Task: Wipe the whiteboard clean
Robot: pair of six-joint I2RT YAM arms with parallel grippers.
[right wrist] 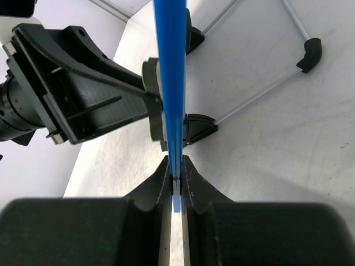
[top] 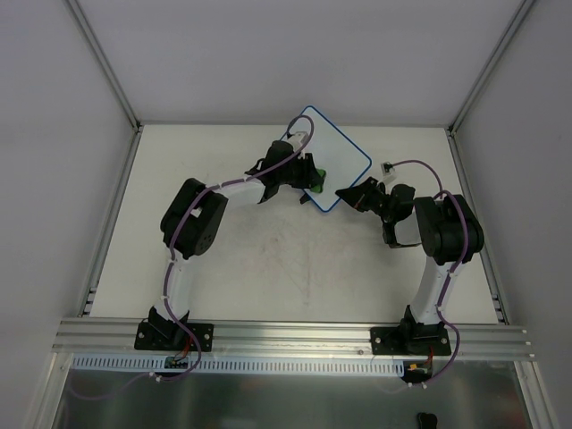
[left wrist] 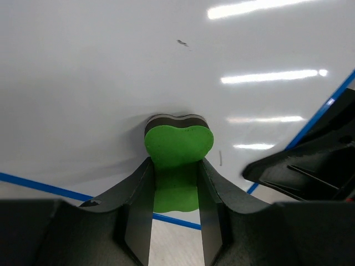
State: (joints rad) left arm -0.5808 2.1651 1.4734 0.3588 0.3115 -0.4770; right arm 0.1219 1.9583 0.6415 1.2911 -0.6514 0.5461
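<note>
The whiteboard, white with a thin blue rim, stands tilted at the back middle of the table. My left gripper is shut on a green eraser and presses it against the board's face. In the left wrist view the eraser sits on the white surface near the blue lower rim; two small black marks remain. My right gripper is shut on the board's near corner. The right wrist view shows the blue rim edge-on between the fingers.
A small white connector sits on my right arm's wrist. Black feet stick out from the board's back. Metal frame posts and the rail border the table. A black part of my right arm is far right.
</note>
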